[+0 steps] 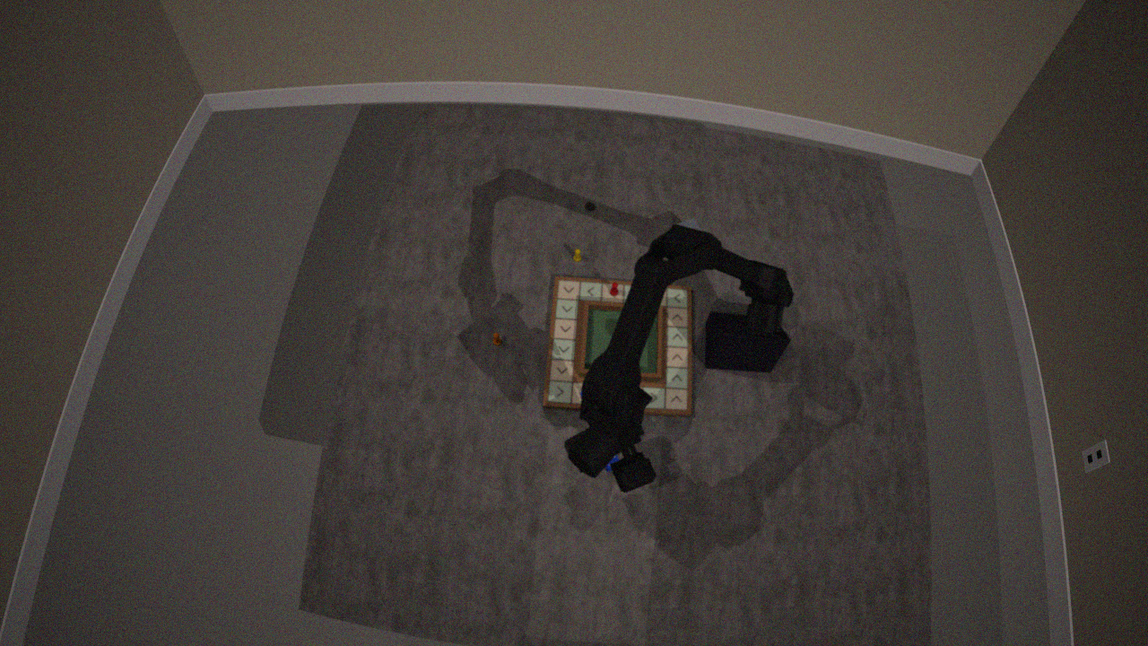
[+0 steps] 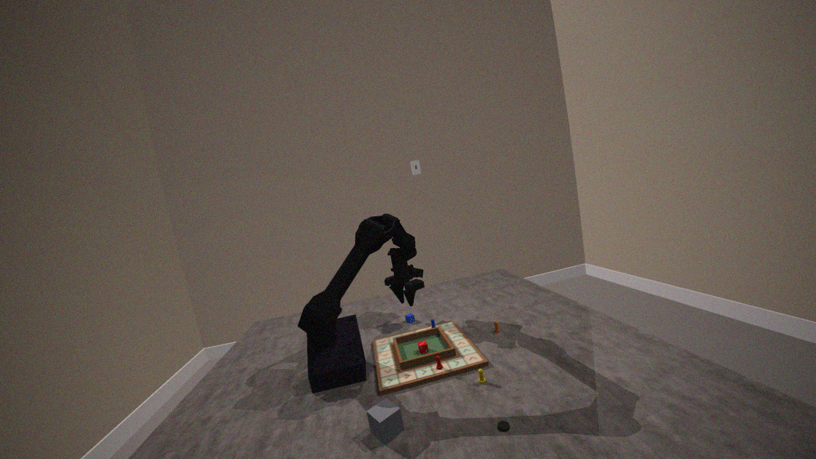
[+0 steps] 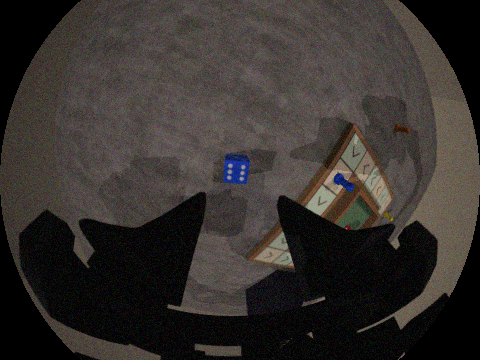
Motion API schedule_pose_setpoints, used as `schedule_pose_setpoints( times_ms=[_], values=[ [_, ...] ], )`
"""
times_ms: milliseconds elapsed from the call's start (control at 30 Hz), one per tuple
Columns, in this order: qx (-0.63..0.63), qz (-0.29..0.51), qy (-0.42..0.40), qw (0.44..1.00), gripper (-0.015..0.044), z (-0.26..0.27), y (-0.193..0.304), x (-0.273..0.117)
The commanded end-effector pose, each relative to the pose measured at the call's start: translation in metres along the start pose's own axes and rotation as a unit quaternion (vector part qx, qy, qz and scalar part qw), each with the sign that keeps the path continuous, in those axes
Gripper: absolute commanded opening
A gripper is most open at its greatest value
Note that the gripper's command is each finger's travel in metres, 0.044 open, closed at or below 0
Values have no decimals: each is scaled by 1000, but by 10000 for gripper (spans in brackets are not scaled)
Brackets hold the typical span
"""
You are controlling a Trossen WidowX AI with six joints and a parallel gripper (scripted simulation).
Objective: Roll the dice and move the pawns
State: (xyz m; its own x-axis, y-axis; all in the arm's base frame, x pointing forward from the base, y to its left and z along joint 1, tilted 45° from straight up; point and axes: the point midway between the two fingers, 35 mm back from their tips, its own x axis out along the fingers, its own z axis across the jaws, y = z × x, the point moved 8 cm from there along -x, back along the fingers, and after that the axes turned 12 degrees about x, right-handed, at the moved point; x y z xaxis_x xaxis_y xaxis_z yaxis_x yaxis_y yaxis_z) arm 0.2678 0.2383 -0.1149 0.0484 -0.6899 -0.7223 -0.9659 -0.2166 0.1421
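My gripper (image 2: pixel 406 303) (image 3: pixel 243 199) is open and empty, above the table near the blue die. The blue die (image 1: pixel 612 462) (image 2: pixel 410 317) (image 3: pixel 236 171) lies on the table outside the board, just beyond my fingertips in the wrist view. The red die (image 2: pixel 422 347) lies inside the green-floored tray (image 1: pixel 580 341) (image 2: pixel 419 360); its top number is too small to read. The red pawn (image 1: pixel 613 289) (image 2: pixel 438 363) stands on the board's track (image 1: pixel 564 329). The blue pawn (image 2: pixel 433 323) (image 3: pixel 343 182) stands on the opposite side of the track, hidden by my arm in the top view.
A yellow pawn (image 1: pixel 578 255) (image 2: pixel 481 376) and an orange pawn (image 1: pixel 497 339) (image 2: pixel 496 327) (image 3: pixel 401 129) stand off the board. A grey cube (image 2: pixel 386 419) and a black disc (image 1: pixel 589 206) (image 2: pixel 503 426) lie on the red pawn's side. My arm passes over the board.
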Motion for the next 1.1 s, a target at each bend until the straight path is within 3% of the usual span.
schedule_pose_setpoints(
  times_ms=[0,1067],
  values=[
    [21,-1,-5,1000,275,3,-3,-1],
    [21,-2,-3,1000,275,3,-2,56]
  ],
)
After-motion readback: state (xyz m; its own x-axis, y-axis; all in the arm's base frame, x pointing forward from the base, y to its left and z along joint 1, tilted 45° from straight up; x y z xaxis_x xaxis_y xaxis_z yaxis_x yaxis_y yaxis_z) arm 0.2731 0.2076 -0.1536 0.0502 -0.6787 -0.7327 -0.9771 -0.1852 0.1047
